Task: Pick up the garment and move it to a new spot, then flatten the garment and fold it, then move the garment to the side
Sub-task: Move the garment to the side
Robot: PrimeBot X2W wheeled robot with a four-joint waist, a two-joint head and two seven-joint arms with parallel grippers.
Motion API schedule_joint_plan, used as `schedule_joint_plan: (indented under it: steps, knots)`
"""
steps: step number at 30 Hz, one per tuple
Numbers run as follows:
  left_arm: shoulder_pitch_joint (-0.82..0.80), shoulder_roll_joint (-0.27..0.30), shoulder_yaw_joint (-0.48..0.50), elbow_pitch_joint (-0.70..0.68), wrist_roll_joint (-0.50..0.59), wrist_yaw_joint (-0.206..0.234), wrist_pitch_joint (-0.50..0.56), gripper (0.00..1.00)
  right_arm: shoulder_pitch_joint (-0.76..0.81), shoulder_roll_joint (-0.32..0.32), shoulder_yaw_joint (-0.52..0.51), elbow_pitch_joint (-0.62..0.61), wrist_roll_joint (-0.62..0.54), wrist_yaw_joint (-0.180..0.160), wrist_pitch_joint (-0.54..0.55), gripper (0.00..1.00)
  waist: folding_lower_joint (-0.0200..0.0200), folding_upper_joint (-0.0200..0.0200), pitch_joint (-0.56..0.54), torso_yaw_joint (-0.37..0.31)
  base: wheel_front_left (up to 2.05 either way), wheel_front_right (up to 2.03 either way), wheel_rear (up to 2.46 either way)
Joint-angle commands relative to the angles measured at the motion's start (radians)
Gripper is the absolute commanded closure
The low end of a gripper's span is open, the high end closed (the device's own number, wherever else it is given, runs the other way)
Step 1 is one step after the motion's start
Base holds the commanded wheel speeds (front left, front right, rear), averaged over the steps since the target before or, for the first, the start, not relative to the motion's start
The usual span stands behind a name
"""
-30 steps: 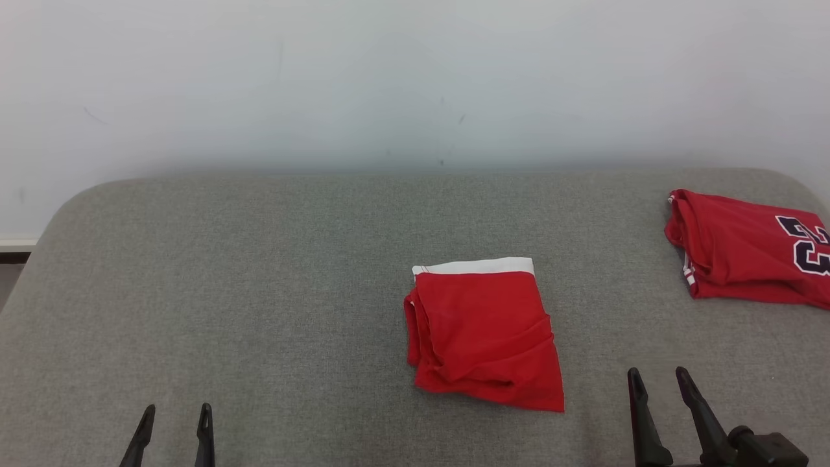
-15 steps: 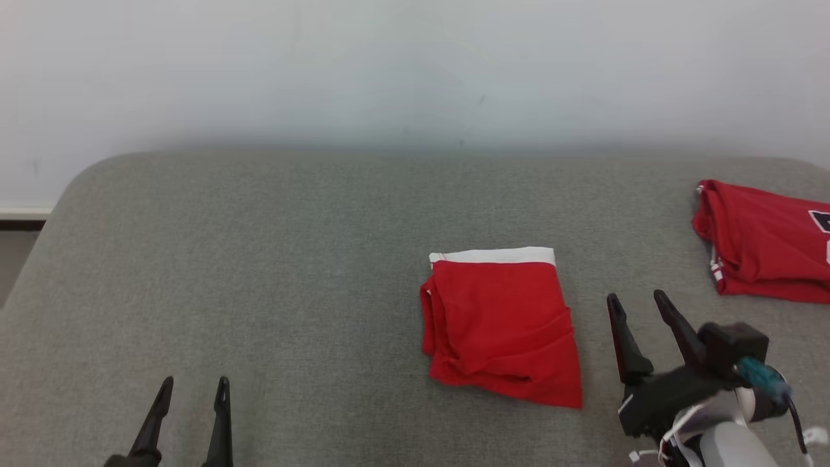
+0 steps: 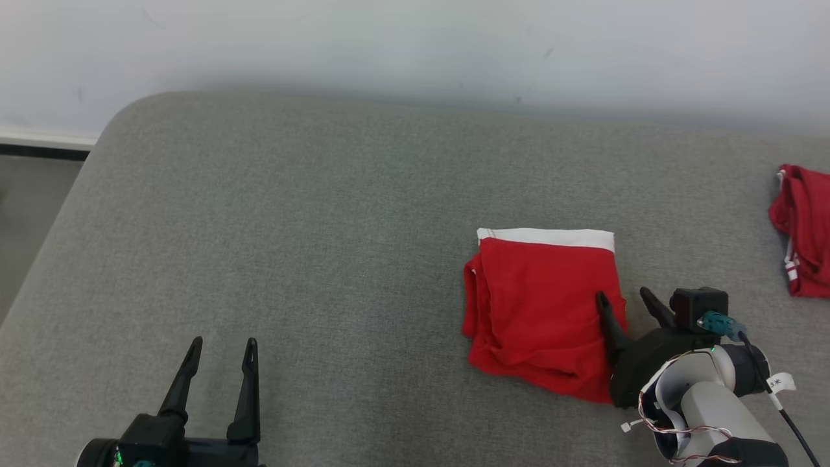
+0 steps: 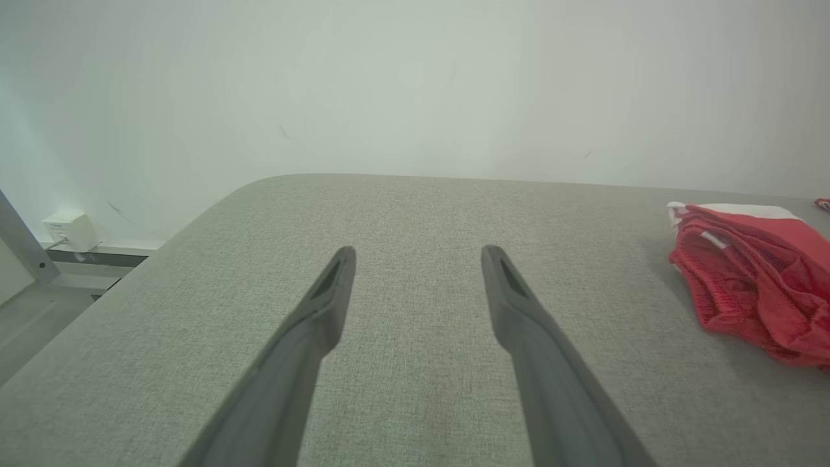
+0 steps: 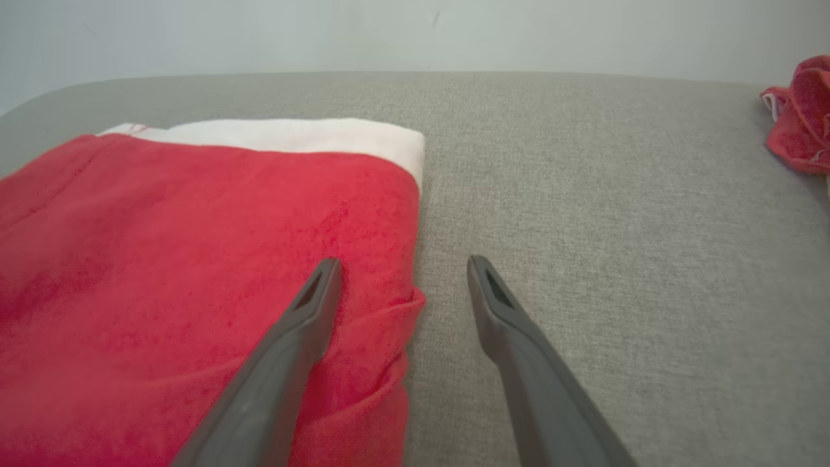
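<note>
- Fingers of the right gripper (image 3: 622, 297) stand spread, straddling the right edge of the folded red garment (image 3: 538, 305), lower right of the frame
- Fingers of the left gripper (image 3: 224, 344) stand spread above the grey table (image 3: 324, 227), lower left
- The folded red garment lies right of centre; a second red garment (image 3: 804, 227) sits at the far right edge

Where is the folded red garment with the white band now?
Head view: the folded garment lies right of centre on the grey surface, its right edge between the fingers of the open right gripper; another red garment lies far right.

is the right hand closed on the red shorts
No, the right hand is open, fingers straddling an edge of the red shorts.
</note>
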State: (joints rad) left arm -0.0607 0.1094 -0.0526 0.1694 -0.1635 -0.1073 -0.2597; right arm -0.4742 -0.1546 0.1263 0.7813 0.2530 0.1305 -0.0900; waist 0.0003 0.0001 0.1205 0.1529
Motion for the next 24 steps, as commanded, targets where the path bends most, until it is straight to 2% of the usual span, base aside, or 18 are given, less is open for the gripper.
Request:
schedule_joint_plan:
  steps: [1, 8, 9, 11, 12, 16, 24]
  knots:
    - [-0.015, -0.002, -0.001, 0.005, -0.005, -0.005, -0.006, 0.00, -0.016, 0.005, 0.005, 0.028, -0.001, 0.000, 0.005, 0.00, -0.0003, -0.0001, 0.023, 0.024, 0.00, 0.00, 0.00]
    - [-0.023, -0.006, 0.012, 0.002, -0.004, -0.003, -0.006, 0.00, -0.043, 0.032, 0.041, 0.175, 0.026, 0.000, 0.018, 0.00, -0.0003, -0.0001, 0.028, 0.026, 0.00, 0.00, 0.00]
    - [-0.020, -0.006, 0.017, 0.000, -0.004, -0.002, -0.006, 0.00, -0.041, 0.039, 0.050, 0.196, 0.029, 0.000, 0.031, 0.16, -0.0003, -0.0001, 0.029, 0.021, 0.00, 0.00, 0.00]
    - [-0.017, -0.009, 0.020, -0.002, -0.005, -0.003, -0.006, 0.00, -0.053, 0.046, 0.063, 0.215, 0.036, 0.000, 0.027, 0.94, -0.0003, -0.0001, 0.033, 0.014, 0.00, 0.00, 0.00]
    - [-0.016, -0.010, 0.022, -0.004, -0.006, -0.004, -0.006, 0.00, -0.064, 0.050, 0.071, 0.219, 0.039, 0.000, 0.022, 1.00, -0.0003, -0.0001, 0.036, 0.009, 0.00, 0.00, 0.00]
    - [-0.022, -0.016, 0.027, -0.013, -0.005, -0.006, -0.006, 0.00, -0.119, 0.039, 0.103, 0.210, 0.050, 0.000, -0.011, 1.00, -0.0003, -0.0001, 0.055, -0.011, 0.00, 0.00, 0.00]
    - [-0.058, -0.016, 0.042, -0.042, -0.002, -0.012, -0.006, 0.00, -0.253, -0.051, 0.212, 0.164, 0.054, -0.001, 0.005, 1.00, -0.0003, -0.0001, 0.141, -0.067, 0.00, 0.00, 0.00]
